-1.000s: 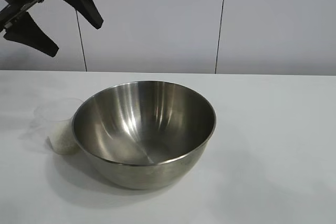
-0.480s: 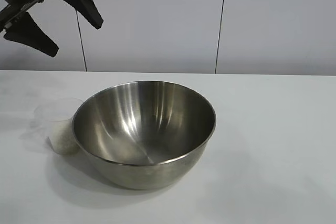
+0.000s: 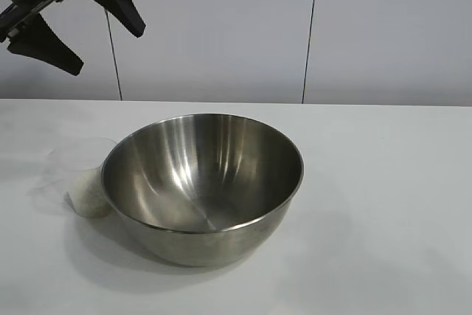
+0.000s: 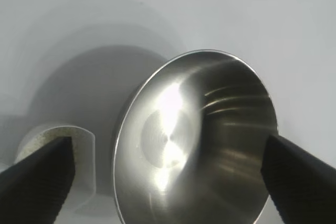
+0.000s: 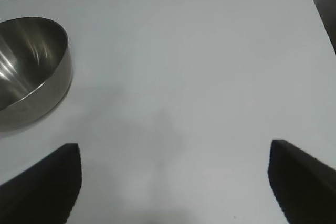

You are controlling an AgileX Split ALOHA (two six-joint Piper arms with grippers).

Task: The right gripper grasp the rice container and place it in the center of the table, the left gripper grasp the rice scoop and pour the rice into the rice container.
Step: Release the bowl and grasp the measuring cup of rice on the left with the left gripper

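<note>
- Exterior view: left claw (image 3: 76, 29) hangs wide open, empty, high above scoop (image 3: 82, 175).
- Scoop stands close beside bowl (image 3: 202, 185).
- White table (image 3: 383, 204), grey panelled wall (image 3: 221, 27).

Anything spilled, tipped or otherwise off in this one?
Nothing stands out. The bowl sits upright and empty on the table; the cup stands upright beside it with the rice inside, none spilled.

The rice container (image 3: 203, 182) is glossy, mirror-smooth steel, the rice scoop (image 3: 81, 171) clear, faintly cloudy plastic holding grainy white rice (image 3: 88, 198), on a smooth matt white table (image 3: 383, 182).
</note>
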